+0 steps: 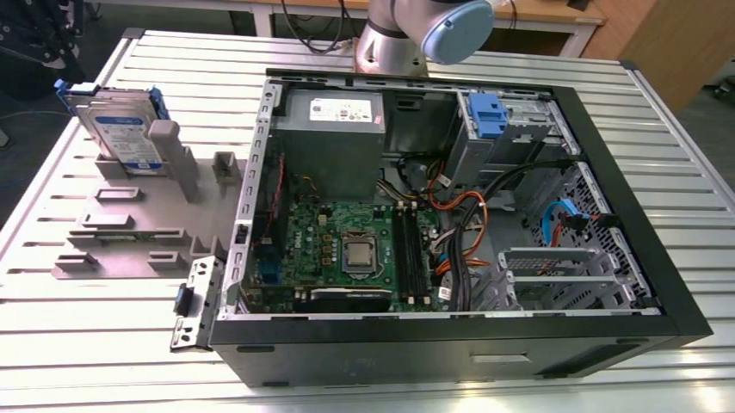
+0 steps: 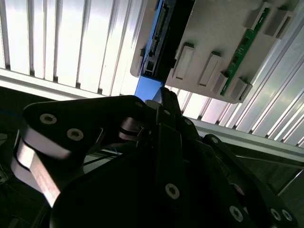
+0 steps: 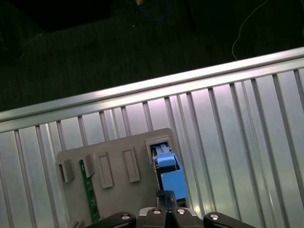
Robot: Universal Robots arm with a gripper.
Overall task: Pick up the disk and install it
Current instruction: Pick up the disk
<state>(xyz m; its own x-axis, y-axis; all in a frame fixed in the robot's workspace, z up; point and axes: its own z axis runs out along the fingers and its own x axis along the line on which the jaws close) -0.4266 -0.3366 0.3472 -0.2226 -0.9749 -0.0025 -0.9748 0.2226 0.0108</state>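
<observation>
disk (image 1: 115, 129) upright in grey holder (image 1: 161, 211) | gripper (image 3: 167, 197) abv it | PC case (image 1: 460, 344) open

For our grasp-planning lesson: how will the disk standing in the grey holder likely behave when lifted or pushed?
The disk looks rigid and metal-bodied, so probably heavy for its size. Standing on edge in the grey holder, it could tip if nudged.

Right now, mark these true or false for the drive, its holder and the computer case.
1. The silver hard drive in a bright blue plastic carrier stands upright in the grey slotted holder. True.
2. The black metal computer case is closed. False: it lies open, motherboard showing.
3. The drive sits inside the case. False: it stands outside, on the exterior view's left.
4. A green circuit strip lies in the holder. True.
</observation>
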